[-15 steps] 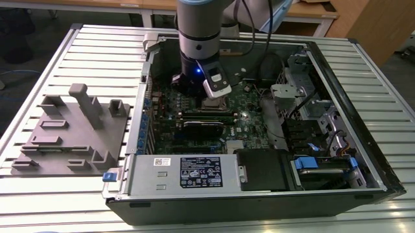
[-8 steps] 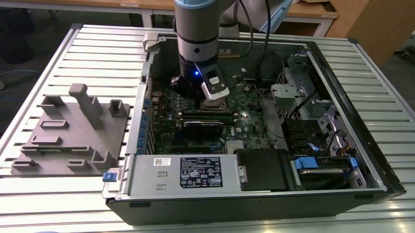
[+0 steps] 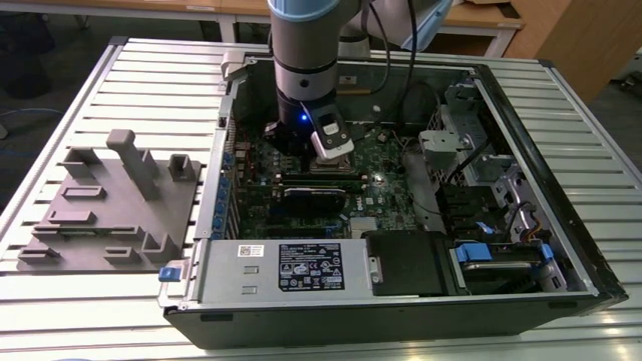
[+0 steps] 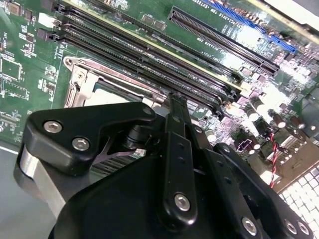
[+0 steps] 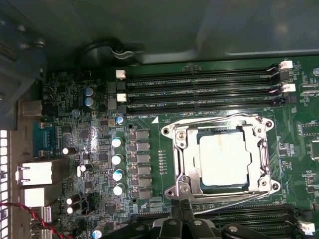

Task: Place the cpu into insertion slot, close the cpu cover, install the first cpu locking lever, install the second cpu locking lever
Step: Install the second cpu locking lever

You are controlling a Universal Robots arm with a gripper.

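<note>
The cpu (image 5: pixel 223 160), a pale silvery square, lies flat in the insertion slot (image 5: pixel 172 130). The cpu cover (image 5: pixel 187 159) is folded down around it, and the chip shows through its window. One wire locking lever (image 5: pixel 219 121) runs along the side by the memory slots. Another (image 5: pixel 234 198) runs along the opposite side. My gripper (image 5: pixel 182 211) is shut, its fingertips together just off the socket corner where a lever end curls (image 5: pixel 184 188). In the second wrist view the gripper (image 4: pixel 175 102) hides most of the socket (image 4: pixel 82 82). In the exterior view the gripper (image 3: pixel 331 154) hangs over the motherboard inside the open case.
Long black memory slots (image 5: pixel 199 89) flank the socket, and a row of capacitors (image 5: pixel 117 159) stands beside it. A black card (image 3: pixel 316 197) lies close below the gripper, with the power supply (image 3: pixel 286 267) beyond. The case walls (image 3: pixel 216 188) surround the board. A grey fixture (image 3: pixel 110 203) sits on the exterior view's left.
</note>
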